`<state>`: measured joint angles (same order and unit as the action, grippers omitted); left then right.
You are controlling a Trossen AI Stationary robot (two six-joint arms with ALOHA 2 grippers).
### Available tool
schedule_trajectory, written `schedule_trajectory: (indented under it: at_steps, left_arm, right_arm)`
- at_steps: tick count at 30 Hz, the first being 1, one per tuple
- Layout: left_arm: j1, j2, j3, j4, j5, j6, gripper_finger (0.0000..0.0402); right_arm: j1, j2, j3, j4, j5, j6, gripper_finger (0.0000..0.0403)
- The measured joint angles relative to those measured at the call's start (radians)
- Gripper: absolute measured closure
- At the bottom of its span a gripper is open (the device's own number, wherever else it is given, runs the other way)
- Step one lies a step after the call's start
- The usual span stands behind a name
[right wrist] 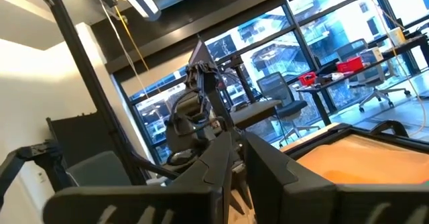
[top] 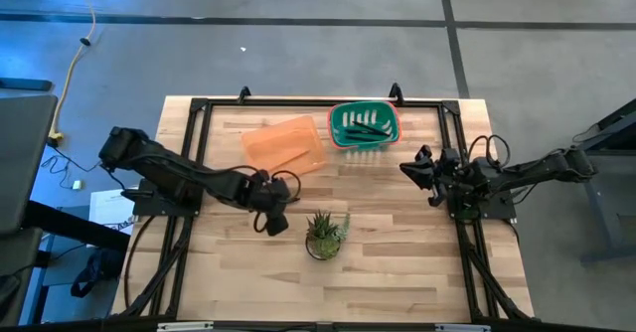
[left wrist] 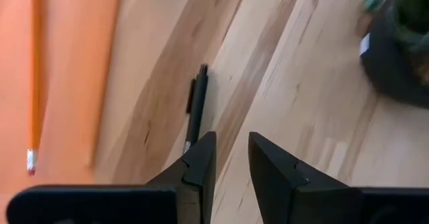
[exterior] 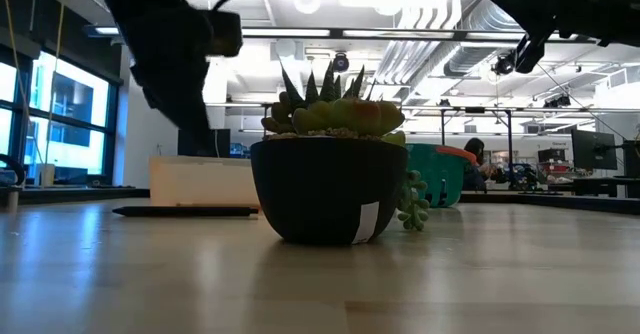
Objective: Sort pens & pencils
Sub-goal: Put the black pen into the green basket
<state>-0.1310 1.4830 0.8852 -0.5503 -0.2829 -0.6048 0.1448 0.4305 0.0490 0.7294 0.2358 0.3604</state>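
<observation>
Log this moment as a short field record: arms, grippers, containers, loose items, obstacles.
left gripper: low over the wooden table, open, empty
right gripper: raised at the right side, closed, empty
loose item: one thin black pen lying on the table just ahead of the left gripper
orange flat tray: holds an orange-tan pencil
green plastic basket: holds several dark pens
obstacle: small potted succulent in a black pot, beside the left gripper

pencil (left wrist: 33,83) cut off at edge, pot (left wrist: 399,49) blurred, partly cropped
</observation>
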Motion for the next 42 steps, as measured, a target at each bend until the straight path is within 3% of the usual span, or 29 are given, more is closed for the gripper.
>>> schedule_trajectory:
  at_steps: [25, 36, 42]
  left_arm:
    - [0.001, 0.107, 0.0, 0.013, 0.029, -0.054, 0.0325]
    - [0.004, 0.132, 0.0, -0.002, -0.026, -0.083, 0.0325]
    - [0.042, 0.132, 0.0, 0.0, 0.009, -0.088, 0.0325]
  right_arm:
    - [0.0, 0.0, 0.0, -0.075, -0.052, 0.025, 0.037]
    - [0.0, 0.0, 0.0, -0.075, -0.054, 0.028, 0.037]
    - [0.0, 0.0, 0.001, -0.075, -0.055, 0.028, 0.037]
